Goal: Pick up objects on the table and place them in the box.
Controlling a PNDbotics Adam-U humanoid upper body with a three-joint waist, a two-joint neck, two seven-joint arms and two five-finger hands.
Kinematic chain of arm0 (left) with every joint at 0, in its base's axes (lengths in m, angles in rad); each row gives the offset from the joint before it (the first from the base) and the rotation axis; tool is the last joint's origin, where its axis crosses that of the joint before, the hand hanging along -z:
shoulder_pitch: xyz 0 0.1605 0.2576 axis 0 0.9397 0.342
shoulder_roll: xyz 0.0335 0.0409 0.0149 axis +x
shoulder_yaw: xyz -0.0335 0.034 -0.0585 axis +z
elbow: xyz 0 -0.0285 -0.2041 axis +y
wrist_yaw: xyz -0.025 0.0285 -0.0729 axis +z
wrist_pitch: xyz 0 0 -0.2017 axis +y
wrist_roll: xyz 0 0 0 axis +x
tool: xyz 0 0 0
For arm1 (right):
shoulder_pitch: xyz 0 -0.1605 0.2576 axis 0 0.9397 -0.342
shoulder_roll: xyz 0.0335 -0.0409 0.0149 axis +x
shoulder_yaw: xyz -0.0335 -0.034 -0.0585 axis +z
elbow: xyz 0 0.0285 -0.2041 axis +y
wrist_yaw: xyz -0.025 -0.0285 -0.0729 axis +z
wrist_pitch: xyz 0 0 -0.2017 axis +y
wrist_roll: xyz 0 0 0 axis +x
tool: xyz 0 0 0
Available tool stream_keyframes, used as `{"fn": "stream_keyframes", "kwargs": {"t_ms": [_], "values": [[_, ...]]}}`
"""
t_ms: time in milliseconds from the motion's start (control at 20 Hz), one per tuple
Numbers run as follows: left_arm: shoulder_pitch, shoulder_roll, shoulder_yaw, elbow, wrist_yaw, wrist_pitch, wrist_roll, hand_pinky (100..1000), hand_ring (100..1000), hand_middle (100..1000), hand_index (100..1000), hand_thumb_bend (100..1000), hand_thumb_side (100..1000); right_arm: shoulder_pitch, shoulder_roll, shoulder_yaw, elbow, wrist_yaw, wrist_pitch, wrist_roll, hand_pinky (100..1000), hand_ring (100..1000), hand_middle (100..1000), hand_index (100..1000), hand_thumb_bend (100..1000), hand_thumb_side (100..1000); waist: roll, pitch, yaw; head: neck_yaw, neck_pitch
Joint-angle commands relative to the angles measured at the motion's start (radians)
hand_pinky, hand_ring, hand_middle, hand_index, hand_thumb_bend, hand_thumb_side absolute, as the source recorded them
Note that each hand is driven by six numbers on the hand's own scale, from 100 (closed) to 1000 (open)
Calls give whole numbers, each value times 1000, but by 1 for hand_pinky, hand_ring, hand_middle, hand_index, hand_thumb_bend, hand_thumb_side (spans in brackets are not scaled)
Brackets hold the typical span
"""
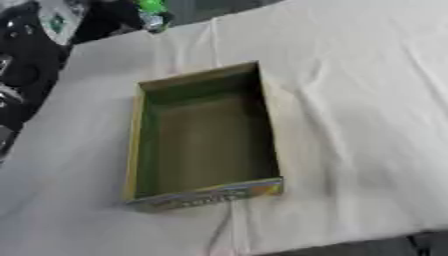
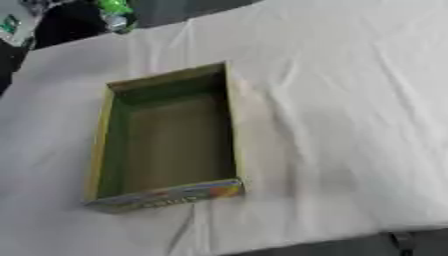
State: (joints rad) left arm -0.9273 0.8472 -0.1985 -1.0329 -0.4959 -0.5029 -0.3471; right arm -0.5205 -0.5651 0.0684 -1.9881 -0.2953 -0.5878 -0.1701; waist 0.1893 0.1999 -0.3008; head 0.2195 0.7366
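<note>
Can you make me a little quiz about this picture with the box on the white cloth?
1. True or false: the open box already has something lying inside it.
2. What covers the table? A) a white cloth B) a blue mat C) bare wood
3. What colour is the small thing at the far edge of the table, above the box?

Key
1. False. Only the box's bare bottom shows; nothing lies in it.
2. A. A white cloth with soft creases covers the table.
3. Green. It is too blurred to tell what it is.
</note>
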Motion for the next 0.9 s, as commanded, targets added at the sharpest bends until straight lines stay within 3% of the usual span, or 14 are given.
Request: {"fn": "stream_keyframes", "kwargs": {"t_ms": [50,550,900], "values": [[15,79,-39,-109,97,-7,-24,100,100,119,406,100,516,1,-34,-12,-12,6,0,-9,573,682,771,929,100,701,-12,-29,7,-18,11],[93,170,-166,-447,321,56,-89,100,100,115,404,100,545,19,-53,-11,-12,2,-4,-11,576,685,773,928,100,692,-14,-59,21,-42,16],[125,207,-224,-595,468,117,-154,100,100,115,408,100,604,15,-53,-10,-12,-4,-2,-12,578,686,774,928,100,690,-11,-63,16,-34,14]]}}
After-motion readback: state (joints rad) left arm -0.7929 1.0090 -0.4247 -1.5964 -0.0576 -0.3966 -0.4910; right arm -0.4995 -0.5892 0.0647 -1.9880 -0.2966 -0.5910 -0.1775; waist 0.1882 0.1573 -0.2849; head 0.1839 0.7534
